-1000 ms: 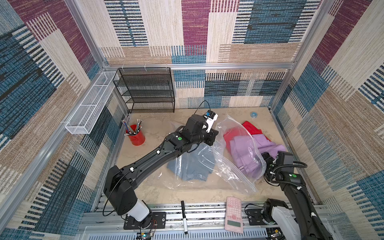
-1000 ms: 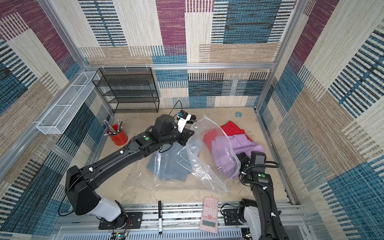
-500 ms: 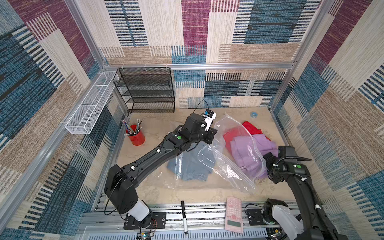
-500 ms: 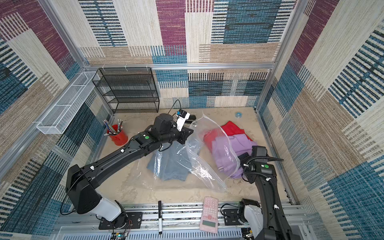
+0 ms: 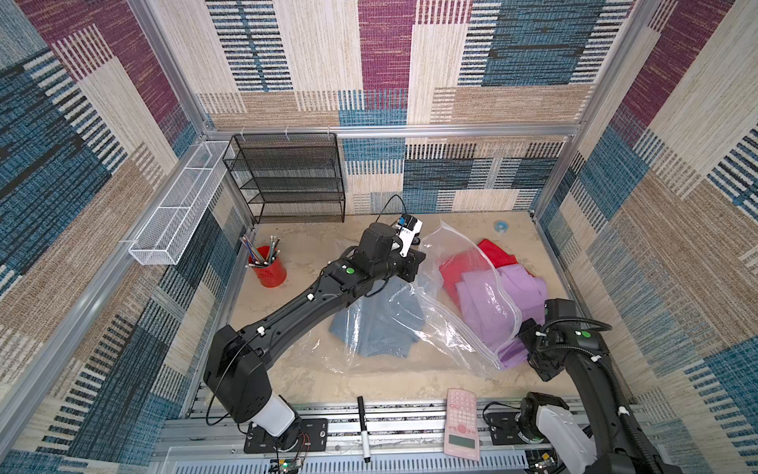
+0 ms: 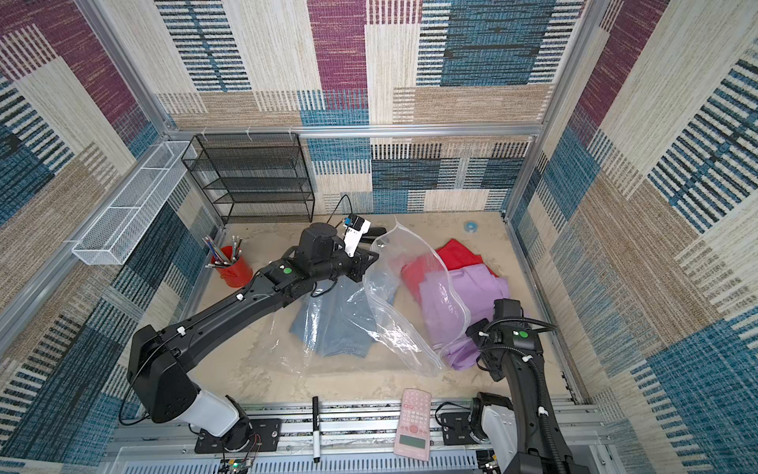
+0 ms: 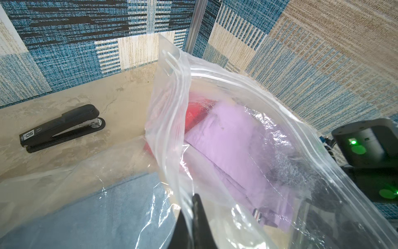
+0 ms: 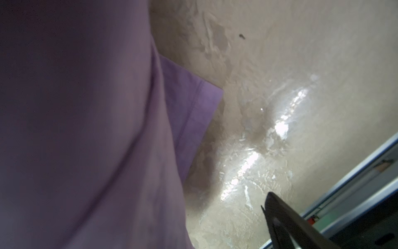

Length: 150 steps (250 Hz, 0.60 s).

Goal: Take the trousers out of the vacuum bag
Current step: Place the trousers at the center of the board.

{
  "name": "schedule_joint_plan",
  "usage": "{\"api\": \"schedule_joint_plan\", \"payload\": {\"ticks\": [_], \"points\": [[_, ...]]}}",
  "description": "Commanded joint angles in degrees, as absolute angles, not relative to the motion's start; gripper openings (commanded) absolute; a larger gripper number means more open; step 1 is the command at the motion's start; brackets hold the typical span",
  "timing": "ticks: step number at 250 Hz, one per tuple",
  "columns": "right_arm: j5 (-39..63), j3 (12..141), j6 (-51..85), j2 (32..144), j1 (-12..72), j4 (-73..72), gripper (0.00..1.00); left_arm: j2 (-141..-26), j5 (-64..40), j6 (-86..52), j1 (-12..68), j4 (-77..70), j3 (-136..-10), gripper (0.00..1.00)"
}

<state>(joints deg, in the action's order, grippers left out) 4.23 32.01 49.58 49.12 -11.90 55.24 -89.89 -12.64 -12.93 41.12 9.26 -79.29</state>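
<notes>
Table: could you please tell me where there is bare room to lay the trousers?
Free: the front strip between bag and rail, and the patch between pen cup and left arm. Crowded: the right side, where red trousers, lilac trousers, bag and right arm meet.

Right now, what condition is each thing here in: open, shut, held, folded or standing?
vacuum bag: mouth open, one lip lifted.
left gripper: shut on the vacuum bag's plastic.
lilac trousers: rumpled, lying across the bag's zip edge.
right gripper: open, against the lilac trousers.
red trousers: lying flat, partly behind plastic.
denim trousers: folded, under the plastic.
stapler: closed, lying flat.
pen cup: upright, holding pencils.
</notes>
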Motion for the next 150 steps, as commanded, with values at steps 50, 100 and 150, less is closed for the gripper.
{"api": "schedule_joint_plan", "payload": {"ticks": [50, 100, 150], "points": [[3.64, 35.08, 43.69, 48.75, -11.89, 47.53, 0.99, -89.12, -13.78, -14.41, 40.87, 5.79, -78.40, 0.00], [4.32, 32.84, 40.84, 39.23, -11.94, 38.37, 0.99, -89.47, -14.50, -14.59, 40.87, 5.67, -78.72, 0.00], [6.76, 31.04, 41.94, 37.88, -11.89, 33.65, 1.00, -90.13, -14.59, -14.41, 40.78, 6.59, -79.50, 0.00]]}}
